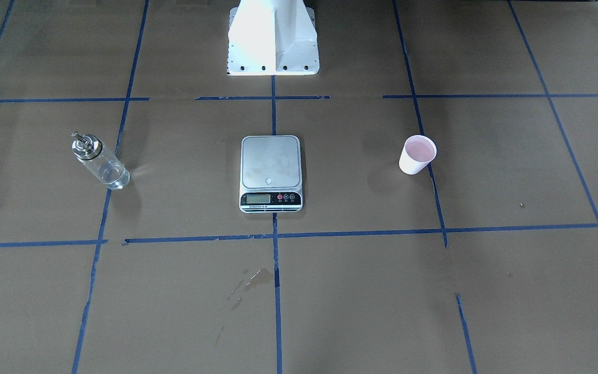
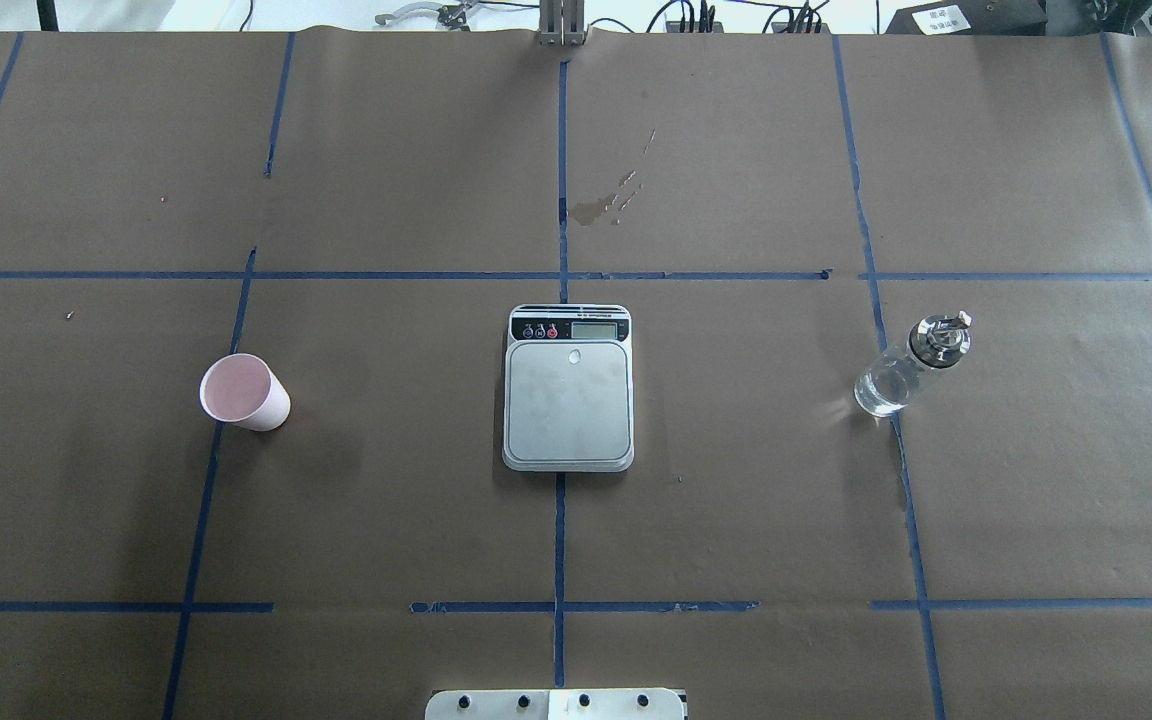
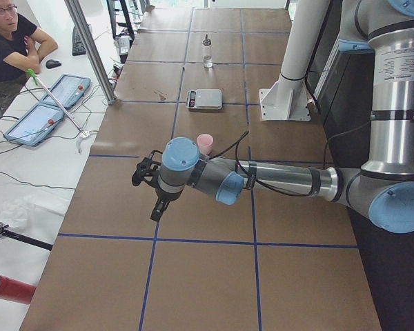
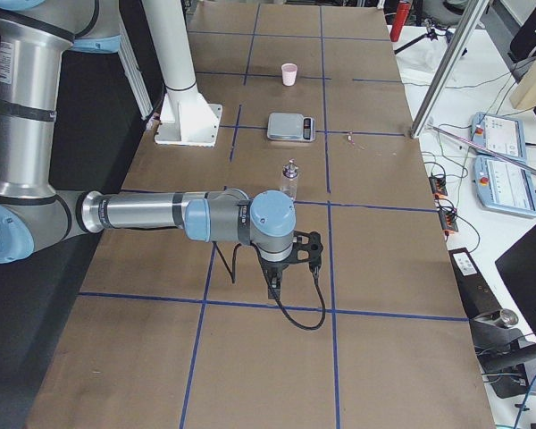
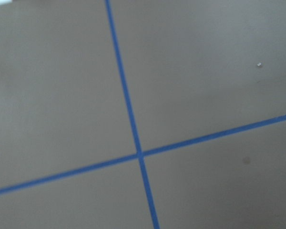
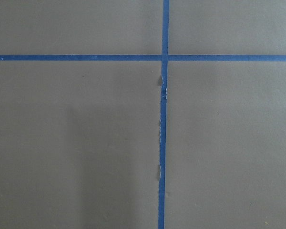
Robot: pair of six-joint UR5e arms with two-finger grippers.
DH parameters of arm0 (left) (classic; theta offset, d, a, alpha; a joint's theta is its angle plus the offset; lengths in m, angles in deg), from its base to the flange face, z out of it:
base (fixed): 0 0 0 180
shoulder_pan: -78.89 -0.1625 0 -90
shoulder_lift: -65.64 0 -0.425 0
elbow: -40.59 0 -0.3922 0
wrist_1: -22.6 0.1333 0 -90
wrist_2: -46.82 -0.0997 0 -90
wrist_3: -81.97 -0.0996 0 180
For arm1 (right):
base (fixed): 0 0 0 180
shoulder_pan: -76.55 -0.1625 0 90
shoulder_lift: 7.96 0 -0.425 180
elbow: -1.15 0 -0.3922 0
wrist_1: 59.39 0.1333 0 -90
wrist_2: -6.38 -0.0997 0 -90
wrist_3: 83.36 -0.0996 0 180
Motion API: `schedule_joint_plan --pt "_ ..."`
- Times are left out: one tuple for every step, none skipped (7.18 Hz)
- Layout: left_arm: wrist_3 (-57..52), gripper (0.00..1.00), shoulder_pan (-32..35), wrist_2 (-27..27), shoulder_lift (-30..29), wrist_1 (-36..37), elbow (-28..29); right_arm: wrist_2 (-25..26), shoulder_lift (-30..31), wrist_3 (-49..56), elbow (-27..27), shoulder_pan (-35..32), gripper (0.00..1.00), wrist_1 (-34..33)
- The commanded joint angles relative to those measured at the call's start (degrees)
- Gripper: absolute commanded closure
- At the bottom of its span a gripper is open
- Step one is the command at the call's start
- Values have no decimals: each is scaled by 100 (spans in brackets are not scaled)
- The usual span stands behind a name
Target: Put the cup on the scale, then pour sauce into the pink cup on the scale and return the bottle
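The cup (image 2: 243, 392), white outside and pink inside, stands upright on the brown table on the robot's left; it also shows in the front view (image 1: 417, 154). The scale (image 2: 568, 405) lies at the table's middle with its steel platform bare. The glass bottle (image 2: 911, 365) with a silver cap stands on the robot's right and holds a little clear sauce. My left gripper (image 3: 139, 174) shows only in the left side view, hovering over the table short of the cup. My right gripper (image 4: 305, 246) shows only in the right side view, short of the bottle. I cannot tell whether either is open.
The white robot pedestal (image 1: 273, 36) stands behind the scale. A wet stain (image 2: 601, 205) marks the paper beyond the scale. Blue tape lines cross the table. An operator (image 3: 7, 41) sits at the far side by control tablets (image 3: 38, 121). Both wrist views show only paper and tape.
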Motion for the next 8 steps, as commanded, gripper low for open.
schedule_joint_plan --pt "248 0 -777 232 -145 -406 -104 -493 -4 -38 132 0 0 0" --pt "1416 0 -1251 223 -416 -415 -140 -549 -21 -38 263 0 0 9" --pt "2864 0 -1882 92 -889 -406 -202 -550 -134 -21 265 0 0 9" --pt "3835 0 -2611 -736 -1328 -389 -324 -506 -301 -12 247 17 0 -17" --pt "3949 0 -3114 -1571 -1402 -302 -351 -567 -320 -12 238 35 0 0" --pt "3968 0 -3162 -1736 -1386 -196 -343 -558 -416 -21 264 35 0 -43" --pt "4020 0 -3163 -1633 -1351 -187 -325 -515 -417 -12 221 44 0 -26" --pt "4021 0 -3180 -1571 -1020 -47 -325 -558 -408 -38 203 35 0 0"
